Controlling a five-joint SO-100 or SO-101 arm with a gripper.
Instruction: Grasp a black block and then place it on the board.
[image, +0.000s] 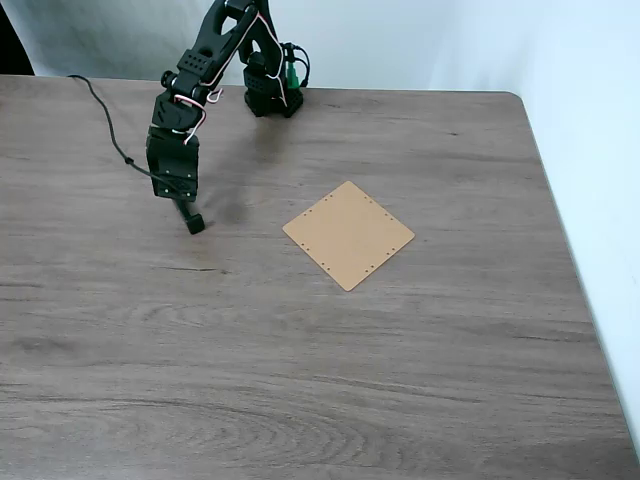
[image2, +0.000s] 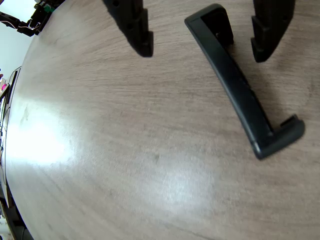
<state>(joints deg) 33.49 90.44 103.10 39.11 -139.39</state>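
Note:
The black block (image2: 245, 95) is a slim bar with raised ends, lying flat on the wooden table and running diagonally in the wrist view. My gripper (image2: 202, 52) is open, one finger (image2: 134, 25) to the left of the block's upper end and the other finger (image2: 269, 30) to its right, neither touching it. In the fixed view the gripper (image: 178, 200) hangs low at the table's far left, and one end of the block (image: 193, 222) pokes out below it. The tan square board (image: 348, 235) lies flat near the table's middle, well to the right of the gripper.
The arm's base (image: 272, 95) stands at the table's back edge. A black cable (image: 110, 125) trails across the tabletop left of the arm. The table's right edge (image: 560, 200) borders a white wall.

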